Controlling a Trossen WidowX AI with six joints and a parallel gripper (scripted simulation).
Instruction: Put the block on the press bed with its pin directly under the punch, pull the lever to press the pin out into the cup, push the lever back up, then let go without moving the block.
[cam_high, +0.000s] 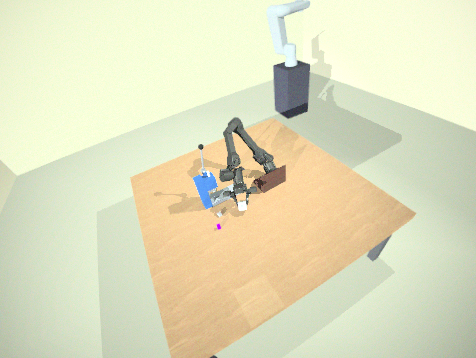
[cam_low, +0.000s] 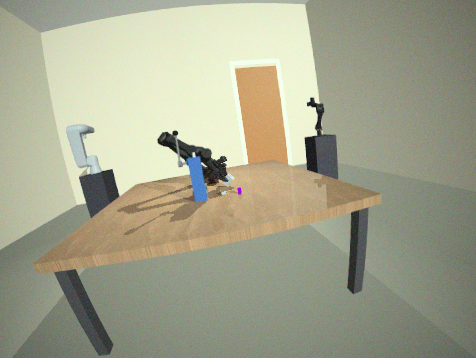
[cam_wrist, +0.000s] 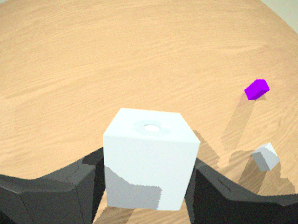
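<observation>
The gripper (cam_high: 242, 200) (cam_wrist: 147, 152) grasps the white block (cam_high: 242, 206) (cam_low: 229, 179) (cam_wrist: 150, 165), well inside the table's (cam_high: 300, 240) (cam_low: 280, 220) (cam_wrist: 60, 55) edges. The blue press (cam_high: 205, 190) (cam_low: 197, 179) stands near, its lever (cam_high: 202, 159) raised; a purple piece (cam_high: 218, 226) (cam_low: 239, 191) (cam_wrist: 257, 89) and a small pale piece (cam_high: 219, 214) (cam_low: 223, 193) (cam_wrist: 266, 156), apparently loose, lie near the block.

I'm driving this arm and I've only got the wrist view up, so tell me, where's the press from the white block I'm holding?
Observer: In the top view, the blue press stands to the image left of your white block, which is off the press.

Operator: Okay, and is the lever up or down?

Observer: Up. The lever rises from the press to a black knob.

Operator: Anything on the other side of the arm?

Observer: Yes, a brown panel stands there in the top view.
</observation>
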